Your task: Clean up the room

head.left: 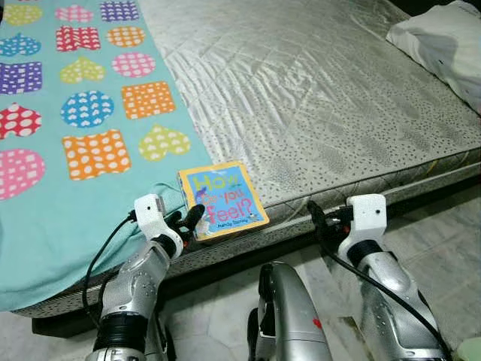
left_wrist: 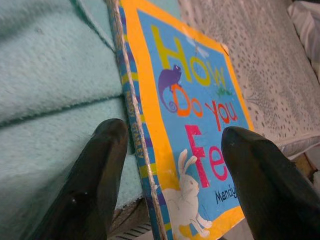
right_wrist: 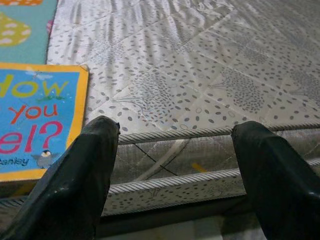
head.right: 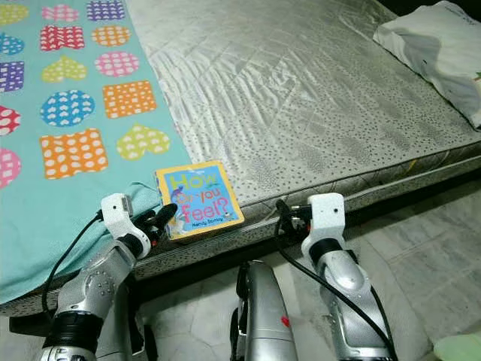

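Observation:
A children's board book [head.left: 222, 198] with an orange border and blue cover reading "How Do You Feel?" lies flat at the near edge of the mattress [head.left: 316, 98]. My left gripper [head.left: 186, 221] is open right at the book's near left corner, its fingers [left_wrist: 100, 175] straddling the spine. In the left wrist view the book [left_wrist: 190, 125] sits between the two fingers. My right gripper [head.left: 316, 219] is open in front of the mattress side, to the right of the book [right_wrist: 35, 120], with nothing between its fingers [right_wrist: 85, 175].
A teal blanket [head.left: 75, 113] with coloured dotted shapes covers the left part of the bed. A white pillow [head.left: 443, 45] lies at the far right. The mattress side [right_wrist: 180, 170] and dark bed frame run across in front of me, above the tiled floor [head.left: 443, 241].

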{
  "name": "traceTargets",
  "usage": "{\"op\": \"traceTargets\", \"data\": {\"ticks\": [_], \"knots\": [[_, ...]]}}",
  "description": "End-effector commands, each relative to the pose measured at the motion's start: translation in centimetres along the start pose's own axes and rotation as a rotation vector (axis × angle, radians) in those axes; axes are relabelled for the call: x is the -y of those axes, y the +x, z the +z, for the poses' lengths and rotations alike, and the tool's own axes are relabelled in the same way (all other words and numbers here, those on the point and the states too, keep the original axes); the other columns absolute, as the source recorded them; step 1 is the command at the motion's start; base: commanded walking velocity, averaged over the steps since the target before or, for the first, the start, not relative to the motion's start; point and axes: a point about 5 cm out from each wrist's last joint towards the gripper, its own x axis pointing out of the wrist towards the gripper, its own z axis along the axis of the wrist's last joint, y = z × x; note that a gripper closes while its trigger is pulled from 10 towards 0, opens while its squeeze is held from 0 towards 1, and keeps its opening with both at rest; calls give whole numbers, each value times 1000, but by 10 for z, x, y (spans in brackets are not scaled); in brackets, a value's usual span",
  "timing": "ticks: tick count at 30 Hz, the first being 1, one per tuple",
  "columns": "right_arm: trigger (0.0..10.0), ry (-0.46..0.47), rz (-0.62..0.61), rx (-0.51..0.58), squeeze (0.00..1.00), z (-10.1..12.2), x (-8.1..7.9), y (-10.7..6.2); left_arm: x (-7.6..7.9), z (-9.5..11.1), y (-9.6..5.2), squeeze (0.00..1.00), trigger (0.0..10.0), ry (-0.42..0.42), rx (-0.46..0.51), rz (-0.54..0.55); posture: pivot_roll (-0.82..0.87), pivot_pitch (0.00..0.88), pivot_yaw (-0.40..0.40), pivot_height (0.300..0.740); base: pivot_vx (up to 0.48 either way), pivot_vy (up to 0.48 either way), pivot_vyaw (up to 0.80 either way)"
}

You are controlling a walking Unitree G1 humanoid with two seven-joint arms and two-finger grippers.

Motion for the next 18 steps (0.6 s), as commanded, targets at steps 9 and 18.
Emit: {"op": "traceTargets", "data": {"ticks": [9,18], "knots": [[10000,-30,-13,-11,0,6,19,-10,-5,-14,5,0,10000,-103,-61,-15,-162,241,-115,537,0,0,0],[10000,-35,-13,-2,0,11,20,-9,-10,-15,7,0,10000,-178,-54,-8,-173,237,-113,537,0,0,0]]}}
